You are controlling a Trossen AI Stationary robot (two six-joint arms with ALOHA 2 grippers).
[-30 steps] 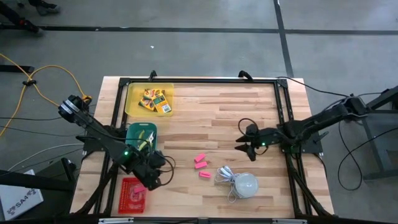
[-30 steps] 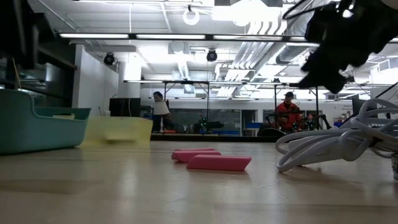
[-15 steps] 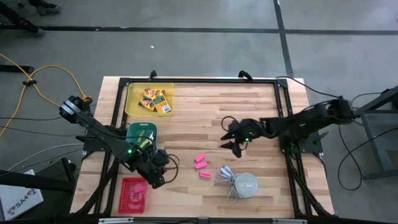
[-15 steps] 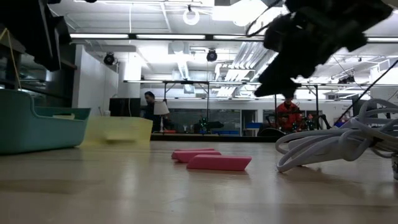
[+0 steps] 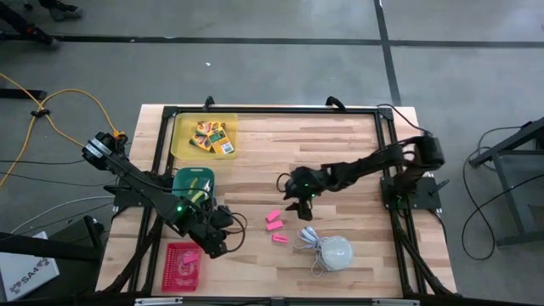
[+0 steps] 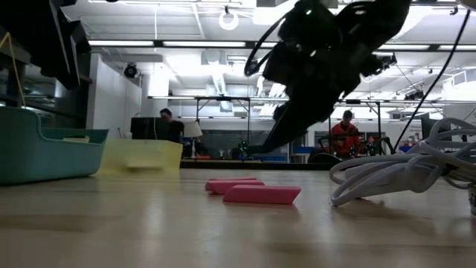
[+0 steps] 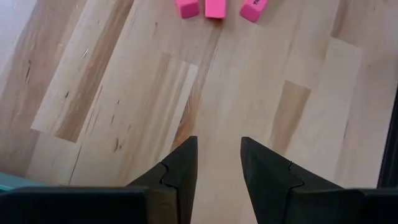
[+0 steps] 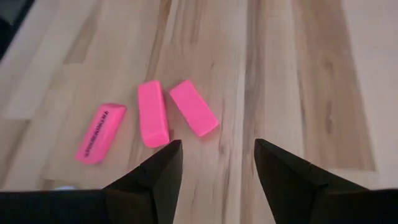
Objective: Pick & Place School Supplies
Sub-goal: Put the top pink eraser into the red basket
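Three pink erasers (image 8: 152, 114) lie flat on the wooden table near its middle, also in the high view (image 5: 274, 218) and the low view (image 6: 260, 194). My right gripper (image 8: 217, 155) is open and hovers just right of them (image 5: 294, 201), above the table. My left gripper (image 7: 217, 155) (image 5: 229, 224) is open, low over bare wood left of the erasers. The yellow-and-green boxes (image 5: 212, 136) lie in a yellow tray (image 5: 180, 143) at the far left. The lime-green-handled tool (image 5: 197, 185) lies in a teal bin (image 5: 183, 177).
A white dome with a coiled white cord (image 5: 333, 252) sits near the table's near edge, right of the erasers; its cord (image 6: 401, 171) fills the low view's right. A red basket (image 5: 182, 265) stands at the near left corner. Bare wood lies between the grippers and toward the far edge.
My right gripper has travelled toward the table's left, from near the right frame rail to just beside the pink erasers, with its arm stretched out across the table. The erasers and other things have stayed where they were.
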